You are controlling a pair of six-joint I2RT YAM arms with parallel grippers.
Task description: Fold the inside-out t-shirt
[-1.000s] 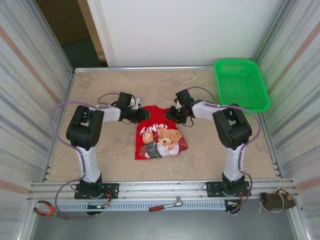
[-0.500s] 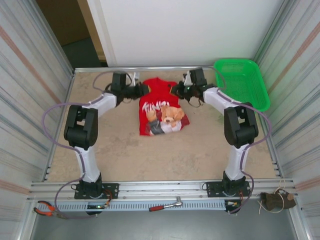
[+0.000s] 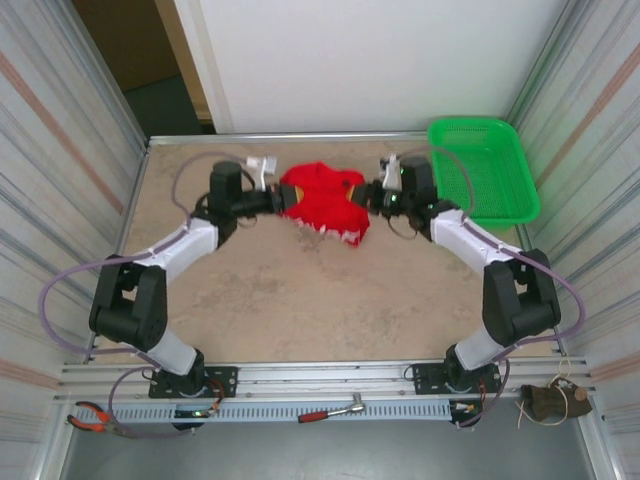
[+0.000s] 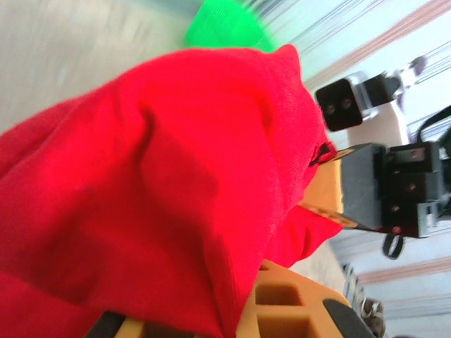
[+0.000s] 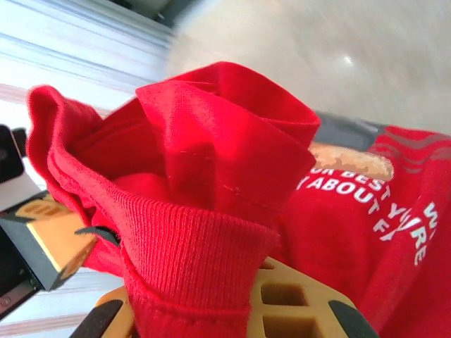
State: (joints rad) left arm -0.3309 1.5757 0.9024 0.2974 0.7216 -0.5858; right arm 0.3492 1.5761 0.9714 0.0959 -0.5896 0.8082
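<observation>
The left hand (image 3: 275, 201) and right hand (image 3: 374, 197) each grip an edge of the red t-shirt (image 3: 322, 195). It hangs bunched between them over the far end of the table (image 3: 300, 290), near the green basket (image 3: 480, 165).

There is one red t-shirt (image 3: 322, 192) and one green mesh basket (image 3: 484, 170). Two robot arms stand on one surface (image 3: 300, 290): left arm (image 3: 185, 245), right arm (image 3: 465, 235). One pair of red-handled pliers (image 3: 92, 419), one red-handled ratchet (image 3: 322, 413).
</observation>
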